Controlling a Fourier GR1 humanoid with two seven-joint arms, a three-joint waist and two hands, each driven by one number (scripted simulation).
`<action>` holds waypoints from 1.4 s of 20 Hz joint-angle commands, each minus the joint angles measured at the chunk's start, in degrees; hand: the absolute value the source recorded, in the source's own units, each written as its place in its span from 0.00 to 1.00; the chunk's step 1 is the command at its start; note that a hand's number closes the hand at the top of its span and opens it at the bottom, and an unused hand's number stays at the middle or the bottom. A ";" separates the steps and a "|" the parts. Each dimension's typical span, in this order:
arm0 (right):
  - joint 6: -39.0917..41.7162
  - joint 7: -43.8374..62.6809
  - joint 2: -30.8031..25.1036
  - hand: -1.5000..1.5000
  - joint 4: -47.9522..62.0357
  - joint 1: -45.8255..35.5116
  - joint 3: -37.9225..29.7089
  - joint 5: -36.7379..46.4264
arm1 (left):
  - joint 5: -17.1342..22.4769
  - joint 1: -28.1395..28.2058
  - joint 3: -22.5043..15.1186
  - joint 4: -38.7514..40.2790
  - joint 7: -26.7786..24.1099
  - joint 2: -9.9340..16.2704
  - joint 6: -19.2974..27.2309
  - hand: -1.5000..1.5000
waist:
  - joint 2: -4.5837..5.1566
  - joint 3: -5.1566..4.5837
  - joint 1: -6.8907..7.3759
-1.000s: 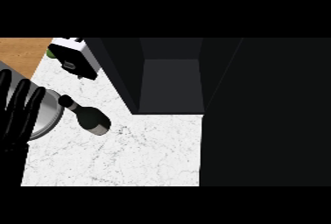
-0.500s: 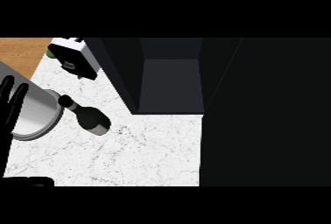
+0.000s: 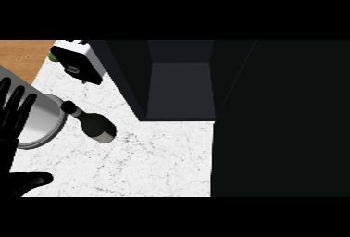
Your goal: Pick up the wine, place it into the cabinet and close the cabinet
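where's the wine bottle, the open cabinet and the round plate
wine bottle [image 3: 96,126]: head view, on its dark body
cabinet [image 3: 181,90]: head view, on its inner floor
plate [image 3: 42,121]: head view, on its grey face

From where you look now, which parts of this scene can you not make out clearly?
Head view only:
- Right hand: not in view; the whole right side is dark.
- Cabinet: its interior is in shadow, so shelves and depth cannot be told.
- Left hand: cut by the left edge, fingers straight, over the plate. A second black shape at the lower left is cut off too.
- Wine bottle: label unreadable.
- White box at the top: partly cropped.
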 commanded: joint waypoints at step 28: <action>-1.07 5.67 0.91 0.00 -10.06 0.38 -0.09 -2.37 | -7.18 -6.41 4.55 44.85 -31.02 0.68 -12.63 0.00 | 0.09 -0.01 -0.32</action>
